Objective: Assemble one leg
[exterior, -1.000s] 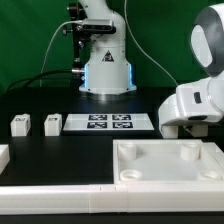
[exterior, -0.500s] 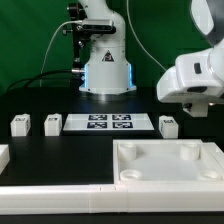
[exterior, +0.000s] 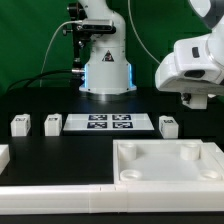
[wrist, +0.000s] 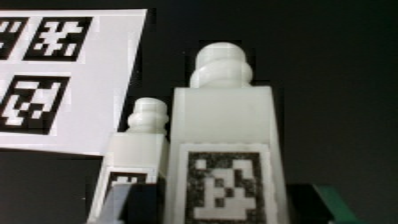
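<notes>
Filling the exterior view's 5 o'clock corner, the tray-like part lies sockets-up, presumably ready to receive a peg. Above it, at 2 o'clock, hangs the gripper. It seems narrowly closed on the leg, gripping the tagged end so the peg stays free. The marker board sits at centre, and a spare leg rests just beside it at 3 o'clock.
</notes>
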Available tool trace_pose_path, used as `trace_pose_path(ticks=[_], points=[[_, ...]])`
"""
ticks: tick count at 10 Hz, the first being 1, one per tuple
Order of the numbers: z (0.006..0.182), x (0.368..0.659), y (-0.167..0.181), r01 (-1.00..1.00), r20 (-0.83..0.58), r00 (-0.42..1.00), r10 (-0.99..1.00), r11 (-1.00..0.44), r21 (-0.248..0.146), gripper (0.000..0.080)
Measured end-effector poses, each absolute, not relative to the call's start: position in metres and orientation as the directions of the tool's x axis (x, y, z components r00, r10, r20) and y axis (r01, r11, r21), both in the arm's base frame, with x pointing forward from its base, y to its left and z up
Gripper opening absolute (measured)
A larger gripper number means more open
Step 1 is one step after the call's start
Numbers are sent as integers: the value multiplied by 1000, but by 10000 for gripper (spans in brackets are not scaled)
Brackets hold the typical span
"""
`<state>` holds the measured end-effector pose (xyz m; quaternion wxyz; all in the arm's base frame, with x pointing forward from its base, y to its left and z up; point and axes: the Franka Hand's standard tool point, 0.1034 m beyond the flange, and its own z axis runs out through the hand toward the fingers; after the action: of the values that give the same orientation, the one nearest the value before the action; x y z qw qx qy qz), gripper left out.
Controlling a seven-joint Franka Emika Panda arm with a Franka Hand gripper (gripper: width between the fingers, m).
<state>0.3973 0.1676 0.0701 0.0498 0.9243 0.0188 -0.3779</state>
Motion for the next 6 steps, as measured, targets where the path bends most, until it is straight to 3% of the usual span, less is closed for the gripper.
trace_pose_path(ticks=[2,6], points=[[69,411,173,68,-509,860,33,-996,50,294],[91,448,166,122,-115,986,123,-992,-14,294]])
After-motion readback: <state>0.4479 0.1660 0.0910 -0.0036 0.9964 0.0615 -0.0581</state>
